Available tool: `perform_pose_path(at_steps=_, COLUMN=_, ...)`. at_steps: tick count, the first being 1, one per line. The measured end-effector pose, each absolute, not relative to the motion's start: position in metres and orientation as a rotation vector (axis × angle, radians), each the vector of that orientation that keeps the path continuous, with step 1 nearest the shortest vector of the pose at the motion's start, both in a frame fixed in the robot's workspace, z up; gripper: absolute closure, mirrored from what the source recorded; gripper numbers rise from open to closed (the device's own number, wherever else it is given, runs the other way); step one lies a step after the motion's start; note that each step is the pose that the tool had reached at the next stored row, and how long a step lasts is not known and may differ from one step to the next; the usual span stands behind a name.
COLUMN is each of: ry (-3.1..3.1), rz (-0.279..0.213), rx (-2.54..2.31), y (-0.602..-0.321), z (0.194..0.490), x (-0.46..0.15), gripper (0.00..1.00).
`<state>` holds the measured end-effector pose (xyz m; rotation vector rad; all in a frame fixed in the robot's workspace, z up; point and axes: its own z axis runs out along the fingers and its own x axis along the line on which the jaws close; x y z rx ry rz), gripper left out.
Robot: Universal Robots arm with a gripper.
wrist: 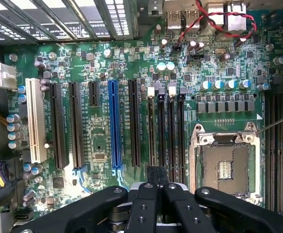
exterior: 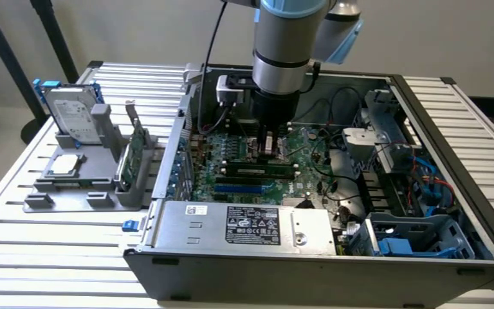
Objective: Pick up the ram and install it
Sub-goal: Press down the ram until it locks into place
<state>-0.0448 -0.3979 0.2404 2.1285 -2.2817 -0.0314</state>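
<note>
The ram [exterior: 258, 171] is a long dark stick with black chips, standing on edge along the black slots of the green motherboard [exterior: 221, 188] inside the open computer case. My gripper [exterior: 269, 154] hangs straight above it, fingers shut, with the tips just over the stick's top edge. Whether they touch it I cannot tell. In the wrist view the shut gripper [wrist: 156, 187] points at the motherboard [wrist: 102, 63]. The short dark piece at its end is its own shut fingertips, in line with the row of black slots [wrist: 165, 131].
A silver power supply [exterior: 247, 225] fills the case's near side. Cables [exterior: 350, 193] and a blue drive cage [exterior: 410, 241] crowd the exterior view's right. On the exterior view's left, a grey holder [exterior: 67, 196] carries a hard drive [exterior: 74, 116], a processor chip [exterior: 65, 166] and an expansion card [exterior: 131, 158]. The open processor socket [wrist: 225, 165] lies beside the slots.
</note>
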Motion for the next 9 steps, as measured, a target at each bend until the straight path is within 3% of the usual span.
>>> perform_pose_path(at_steps=9, ry=-2.289, rz=-0.026, rx=2.136, y=-0.3979, z=0.2359, x=-0.0448, gripper=0.89)
